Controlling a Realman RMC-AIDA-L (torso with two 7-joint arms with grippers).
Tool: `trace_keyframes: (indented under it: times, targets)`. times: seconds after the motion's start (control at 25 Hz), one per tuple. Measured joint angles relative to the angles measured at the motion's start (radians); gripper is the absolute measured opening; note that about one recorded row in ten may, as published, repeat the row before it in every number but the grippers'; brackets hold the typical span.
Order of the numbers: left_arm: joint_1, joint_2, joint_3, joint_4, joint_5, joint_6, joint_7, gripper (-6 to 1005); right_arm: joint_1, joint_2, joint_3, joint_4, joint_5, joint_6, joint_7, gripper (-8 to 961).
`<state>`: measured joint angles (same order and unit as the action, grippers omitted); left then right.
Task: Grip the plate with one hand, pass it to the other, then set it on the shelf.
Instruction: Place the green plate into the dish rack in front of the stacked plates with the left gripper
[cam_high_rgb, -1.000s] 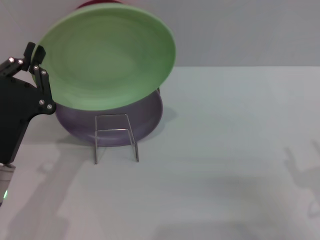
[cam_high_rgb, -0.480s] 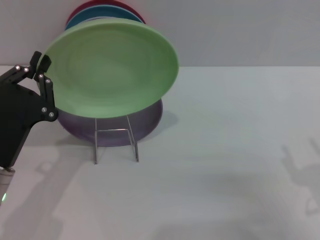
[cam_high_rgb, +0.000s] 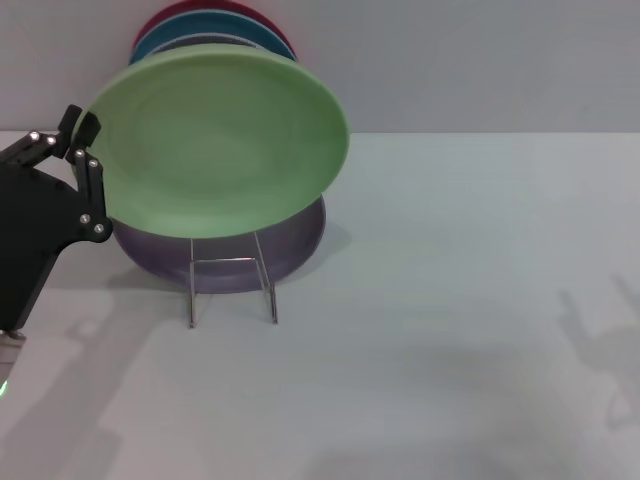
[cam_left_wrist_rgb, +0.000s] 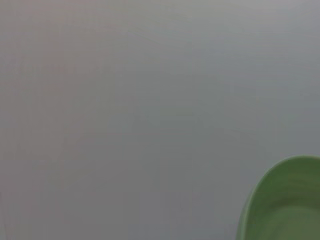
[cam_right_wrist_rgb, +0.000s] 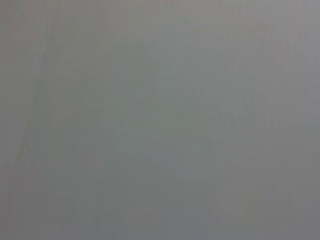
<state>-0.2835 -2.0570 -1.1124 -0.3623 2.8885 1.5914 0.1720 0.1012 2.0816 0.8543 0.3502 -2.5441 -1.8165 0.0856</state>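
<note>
**Mint-green plate held up over the wire rack by the left gripper**

The plate (cam_high_rgb: 215, 140) is round, matte and a light mint green, plain across its face, with a shallow rim that reads as a slightly paler edge along the top. Faint concentric rings can just be made out in its middle. It is tilted, its face turned toward the head camera and somewhat upward, and it hangs in the air above the table (cam_high_rgb: 450, 300) rather than resting on anything.

The left gripper (cam_high_rgb: 82, 135) is at the plate's left edge. Its black fingers (cam_high_rgb: 88, 190) are closed on the rim there, pinching it (one finger shows in front of the plate, the tip of the other peeps out at the top). The bulky black arm runs down and off the left side of the view.

Below the plate stands the shelf (cam_high_rgb: 232, 275), a thin silver wire rack with a small rectangular front loop. A lavender plate (cam_high_rgb: 290, 240) leans in it, just behind and under the mint one; whether the two plates touch cannot be told. Further back, the tops of a blue plate (cam_high_rgb: 215, 22) and a red plate (cam_high_rgb: 200, 8) show above the green rim.

In the left wrist view only a curved piece of the plate shows against a plain grey wall (cam_left_wrist_rgb: 125, 100). The right gripper appears in no view.
</note>
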Motion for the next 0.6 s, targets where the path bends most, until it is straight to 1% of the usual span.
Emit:
trace_keyframes:
  times: [0.32, 0.6]
  targets:
    - [-0.025, 0.002, 0.006, 0.051, 0.0, 0.007, 0.001, 99, 0.001, 0.0, -0.001, 0.003, -0.003, -0.004, 0.0, 715]
    - [-0.047, 0.001, 0.005, 0.095, 0.0, 0.009, -0.001, 105, 0.003, 0.0, -0.022, 0.002, -0.005, -0.012, -0.005, 716]
